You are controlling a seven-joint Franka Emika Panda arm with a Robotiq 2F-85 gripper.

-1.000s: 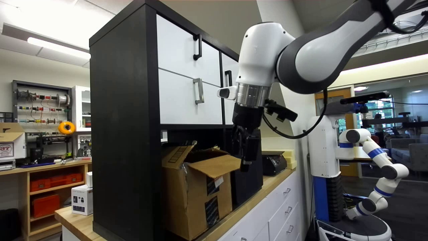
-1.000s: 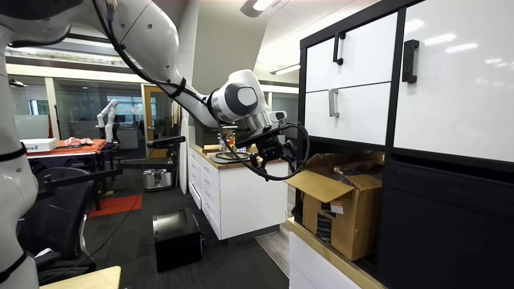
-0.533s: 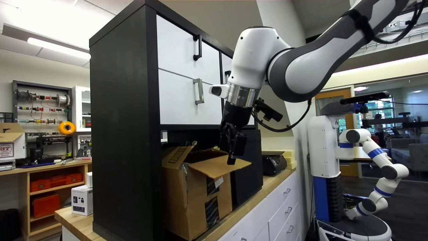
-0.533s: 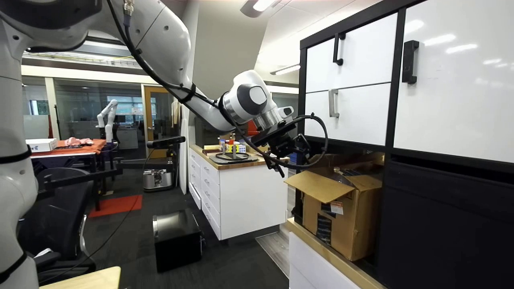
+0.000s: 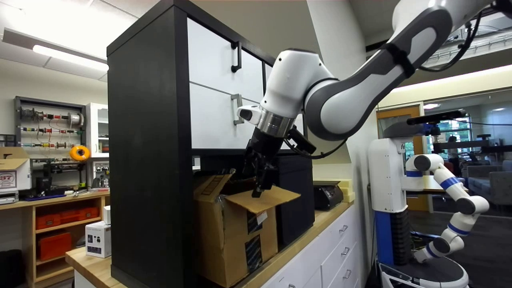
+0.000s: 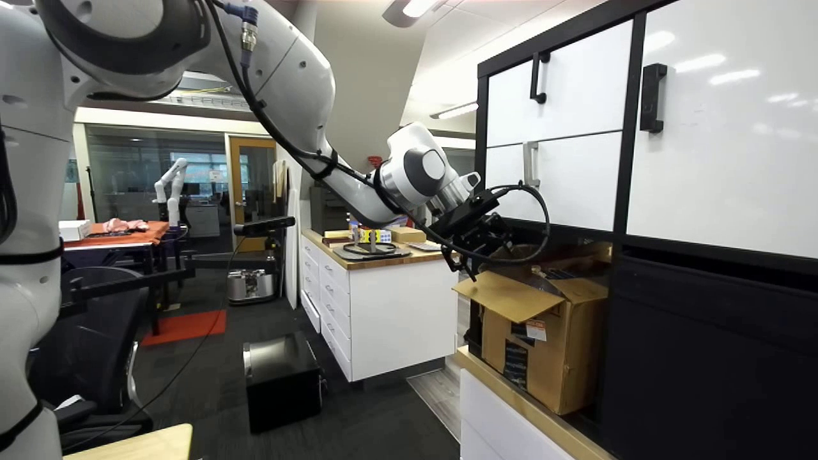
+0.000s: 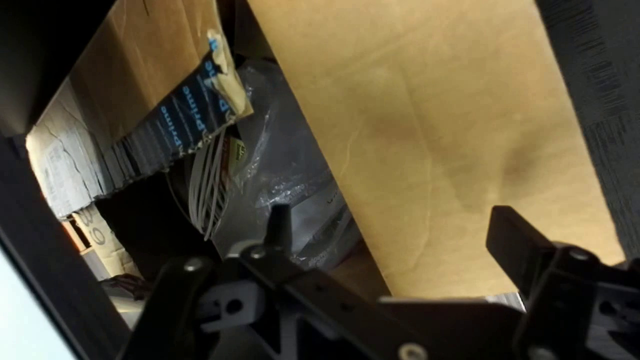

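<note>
Cardboard box sits in lower bay of cabinet, by front edge of bench, probably to leave its open top reachable; front flap folded outward. Arm slants down, wrist tilted; gripper spread wide, empty, one fingertip over the opening, one over the flap; contact unclear.

Both exterior views look slantwise along the front of the cabinet from opposite ends, sharing the arm and the cardboard box. In an exterior view the cabinet's side panel stands near at nine o'clock; in an exterior view a white counter lies farther off near the middle. The wrist view faces down into the box from very near.
</note>
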